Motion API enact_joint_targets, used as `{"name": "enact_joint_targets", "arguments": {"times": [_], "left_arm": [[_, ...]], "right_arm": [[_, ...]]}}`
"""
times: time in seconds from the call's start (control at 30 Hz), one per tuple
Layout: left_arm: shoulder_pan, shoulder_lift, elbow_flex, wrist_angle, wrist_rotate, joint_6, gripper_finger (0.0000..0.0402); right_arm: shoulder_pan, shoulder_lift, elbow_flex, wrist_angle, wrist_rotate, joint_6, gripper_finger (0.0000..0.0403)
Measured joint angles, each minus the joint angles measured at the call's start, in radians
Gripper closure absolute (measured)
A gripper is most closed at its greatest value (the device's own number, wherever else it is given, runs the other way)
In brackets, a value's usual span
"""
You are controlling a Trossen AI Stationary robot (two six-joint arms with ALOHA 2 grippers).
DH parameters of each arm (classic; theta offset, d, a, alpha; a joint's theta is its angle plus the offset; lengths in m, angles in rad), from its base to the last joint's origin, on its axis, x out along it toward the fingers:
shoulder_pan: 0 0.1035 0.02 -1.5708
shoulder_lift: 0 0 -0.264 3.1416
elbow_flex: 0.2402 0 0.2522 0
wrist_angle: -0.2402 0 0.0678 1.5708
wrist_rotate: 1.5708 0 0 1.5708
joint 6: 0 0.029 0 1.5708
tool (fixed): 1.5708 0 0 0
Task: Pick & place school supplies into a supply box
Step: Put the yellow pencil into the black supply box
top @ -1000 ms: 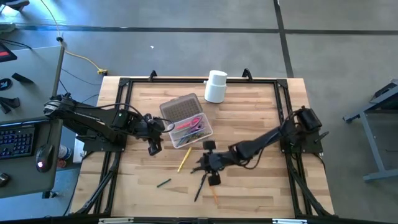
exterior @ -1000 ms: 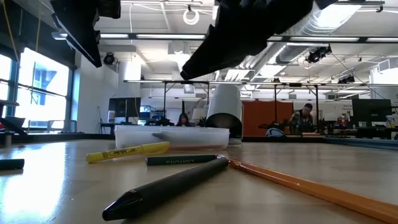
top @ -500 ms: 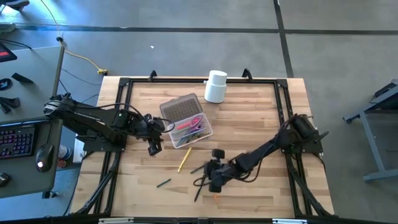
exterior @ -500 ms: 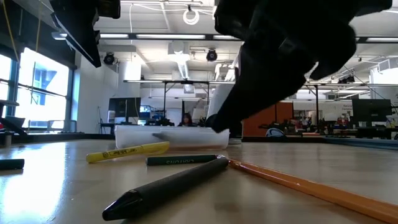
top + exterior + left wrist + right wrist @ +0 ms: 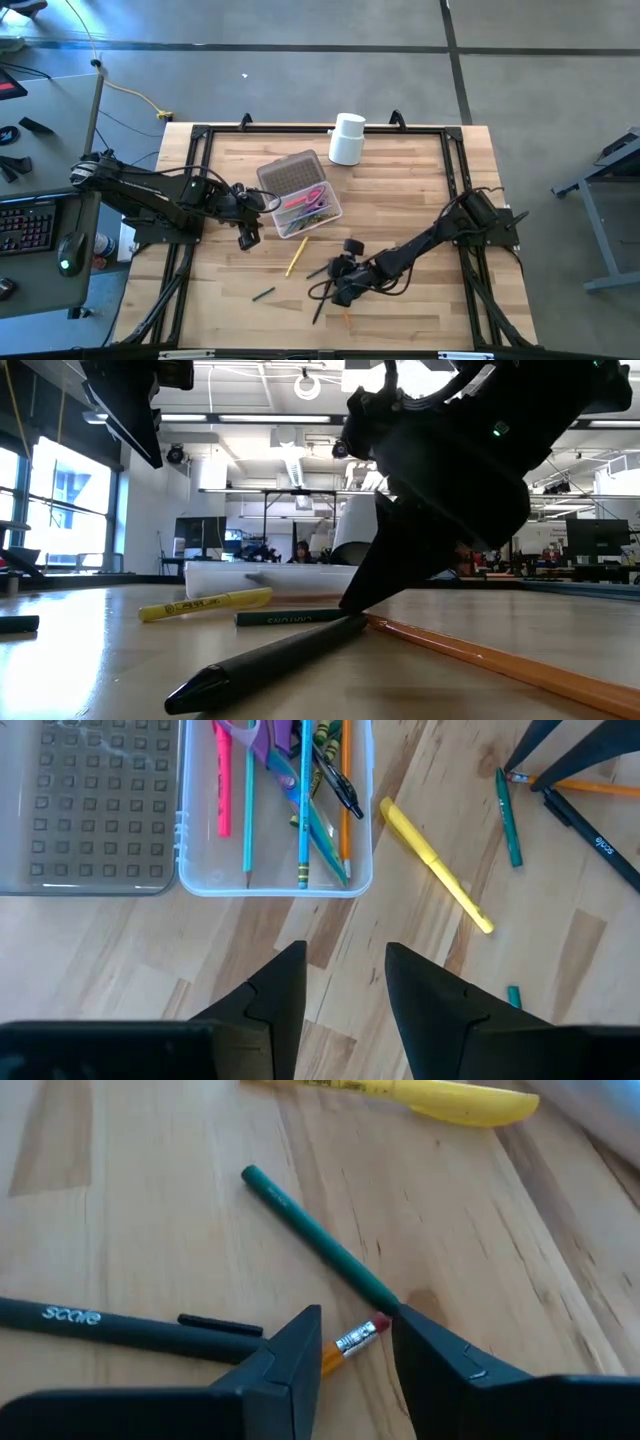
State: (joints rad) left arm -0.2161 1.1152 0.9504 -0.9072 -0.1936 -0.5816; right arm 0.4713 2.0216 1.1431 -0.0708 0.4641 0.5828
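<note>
Several school supplies lie loose on the wood: a yellow highlighter point(image 5: 296, 256), a green pencil point(image 5: 320, 1250), a black pen point(image 5: 130, 1330) and an orange pencil point(image 5: 480, 660). My right gripper point(image 5: 355, 1345) is open and low over them. Its fingers stand on either side of the orange pencil's eraser end point(image 5: 360, 1338). The clear supply box point(image 5: 306, 208), lid point(image 5: 288, 172) laid open, holds pens and pink-handled scissors. My left gripper point(image 5: 345, 980) hangs open above the table just left of the box. My right gripper slants down from the table's right with one fingertip point(image 5: 352, 603) at the table surface beside the black pen's end. Whether the fingers touch the orange pencil or the green pencil's end point(image 5: 390, 1305), I cannot tell.
A white cylindrical container point(image 5: 347, 138) stands at the far edge. A short green piece point(image 5: 263, 294) lies near the front left. A black frame point(image 5: 200, 135) runs round the tabletop. Bare wood lies between the box and the right arm's base.
My right gripper has come down toward the table's near edge, from above the pens to table level, and its wrist has rolled. The pens and pencils lie where they did. My left arm has kept still.
</note>
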Motion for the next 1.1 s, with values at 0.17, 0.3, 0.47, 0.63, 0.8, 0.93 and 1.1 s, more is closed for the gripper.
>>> {"name": "enact_joint_targets", "arguments": {"times": [0.17, 0.3, 0.47, 0.63, 0.8, 0.93, 1.1], "left_arm": [[0.0, 0.0, 0.0, 0.0, 0.0, 0.0, 0.0229], [0.0, 0.0, 0.0, 0.0, 0.0, 0.0, 0.0229], [0.0, 0.0, 0.0, 0.0, 0.001, 0.0, 0.0229], [0.0, 0.0, 0.0, 0.0, 0.001, 0.0, 0.0229], [0.0, 0.0, 0.0, 0.0, 0.001, 0.0, 0.0229], [0.0, 0.0, 0.0, 0.0, 0.001, 0.0, 0.0229], [0.0, 0.0, 0.0, 0.0, 0.001, 0.0, 0.0229]], "right_arm": [[0.001, 0.0, 0.0, -0.033, 0.001, 0.055, 0.0295], [0.001, 0.0, 0.003, -0.087, 0.007, 0.118, 0.0295], [0.001, 0.0, 0.003, -0.099, 0.002, 0.115, 0.0295], [0.001, -0.001, 0.003, -0.124, -0.001, 0.101, 0.0301], [-0.001, 0.003, 0.004, -0.139, -0.029, 0.154, 0.0348], [-0.001, 0.023, 0.004, -0.146, -0.029, 0.168, 0.0394], [0.0, 0.026, 0.003, -0.136, -0.004, 0.161, 0.0389]]}}
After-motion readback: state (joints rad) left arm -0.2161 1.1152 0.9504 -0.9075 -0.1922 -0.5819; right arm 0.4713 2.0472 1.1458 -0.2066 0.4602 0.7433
